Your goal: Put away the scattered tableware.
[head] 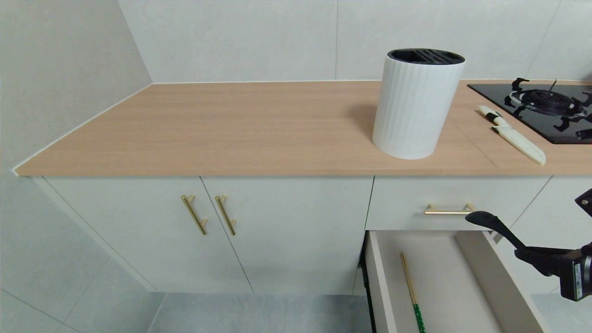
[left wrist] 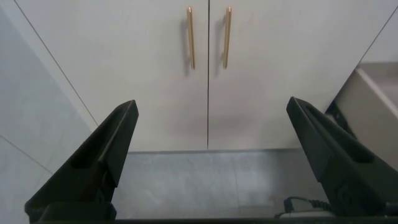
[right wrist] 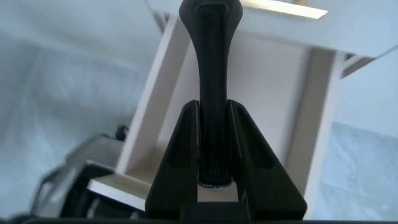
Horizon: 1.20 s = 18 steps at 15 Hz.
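Kitchen cabinets under a wooden countertop (head: 231,129) surround us. Our right gripper (head: 532,254) has its jaws clamped on the handle of a black utensil (head: 495,224), which hangs above the open drawer (head: 377,277). A green-tipped chopstick (head: 409,286) lies inside the drawer. On the counter, a white knife (head: 511,134) rests between the ribbed white holder (head: 416,104) and the stove (head: 541,106). Our left gripper (left wrist: 211,107), jaws wide apart, faces the cabinet doors (left wrist: 208,62).

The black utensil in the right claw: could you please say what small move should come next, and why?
I would probably lower the right claw toward the open drawer: it clamps the black utensil above that drawer, where a chopstick already lies.
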Available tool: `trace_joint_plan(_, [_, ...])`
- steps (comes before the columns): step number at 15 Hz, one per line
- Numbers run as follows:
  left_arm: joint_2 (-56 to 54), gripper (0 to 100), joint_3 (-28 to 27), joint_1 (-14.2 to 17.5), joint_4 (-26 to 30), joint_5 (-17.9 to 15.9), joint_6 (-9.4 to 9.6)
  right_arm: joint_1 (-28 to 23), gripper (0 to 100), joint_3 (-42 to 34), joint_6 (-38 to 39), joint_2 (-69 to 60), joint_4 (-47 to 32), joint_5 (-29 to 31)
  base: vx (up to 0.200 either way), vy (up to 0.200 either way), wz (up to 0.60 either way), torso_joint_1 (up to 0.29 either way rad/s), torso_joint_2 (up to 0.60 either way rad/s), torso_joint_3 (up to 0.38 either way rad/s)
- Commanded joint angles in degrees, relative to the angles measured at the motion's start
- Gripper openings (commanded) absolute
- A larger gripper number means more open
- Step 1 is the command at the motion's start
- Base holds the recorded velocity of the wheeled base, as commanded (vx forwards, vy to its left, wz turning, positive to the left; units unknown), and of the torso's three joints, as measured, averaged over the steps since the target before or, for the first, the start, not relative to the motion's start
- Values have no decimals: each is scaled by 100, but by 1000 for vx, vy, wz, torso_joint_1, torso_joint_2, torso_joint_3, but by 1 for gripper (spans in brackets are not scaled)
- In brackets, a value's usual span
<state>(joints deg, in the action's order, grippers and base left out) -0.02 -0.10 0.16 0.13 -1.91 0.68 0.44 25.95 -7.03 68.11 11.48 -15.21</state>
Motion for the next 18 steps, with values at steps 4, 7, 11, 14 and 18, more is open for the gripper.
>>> trace_joint_plan(4, [2,100,1,2,-5,-2,2,360,0,-266,-176,510,29,1,0,0,0,-211,469,259])
trace_joint_plan(7, [2,100,1,2,4,-2,2,343,0,-275,-176,800,161,1,0,0,0,-206,460,258])
trace_joint_plan(11, [2,100,1,2,-5,-2,2,325,0,-398,-176,1108,442,10,0,0,0,-190,452,267])
trace_joint_plan(14, [2,100,1,2,-5,-2,2,316,0,-442,-176,1284,566,80,0,0,0,-162,417,248])
trace_joint_plan(18, [2,100,1,2,4,-2,2,308,0,-486,-167,1407,785,203,0,0,0,-33,96,60])
